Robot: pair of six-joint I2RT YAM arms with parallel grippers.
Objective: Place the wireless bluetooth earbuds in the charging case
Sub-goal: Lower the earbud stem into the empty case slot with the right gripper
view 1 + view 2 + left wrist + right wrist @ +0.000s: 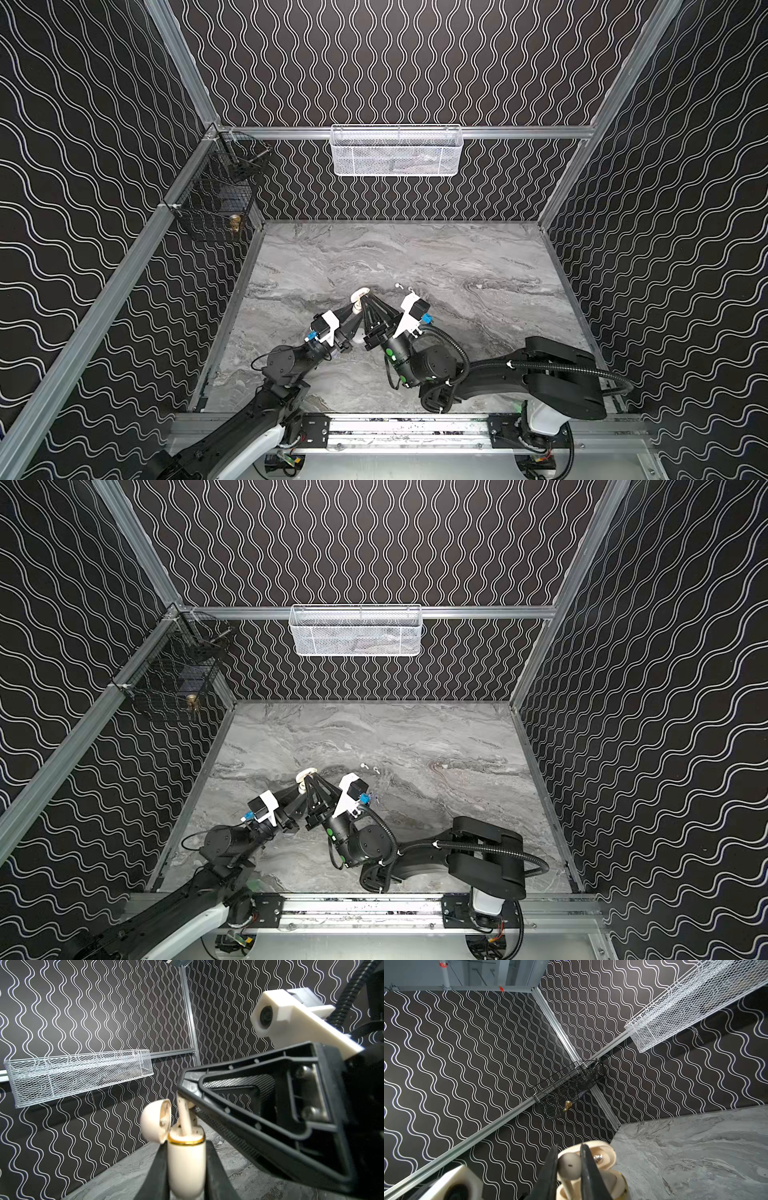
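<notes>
My left hand [186, 1155] clenches the open charging case [187, 1169], upright, at the middle of the desk [457, 270]; my right hand [569, 1160] pinches a cream earbud [184, 1120], its stem reaching into the case's top.

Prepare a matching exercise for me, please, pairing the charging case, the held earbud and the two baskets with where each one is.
Things
1. charging case
2. cream earbud
3. white mesh basket
4. black wire basket

Places
A. hanging on the back wall's rail
B. pinched in the right claw, stem reaching into the case
C. on the left wall's rail, by the rear corner
D. clamped in the left claw, lid open

Pairs: 1-D, 2-B, 3-A, 4-C
</notes>
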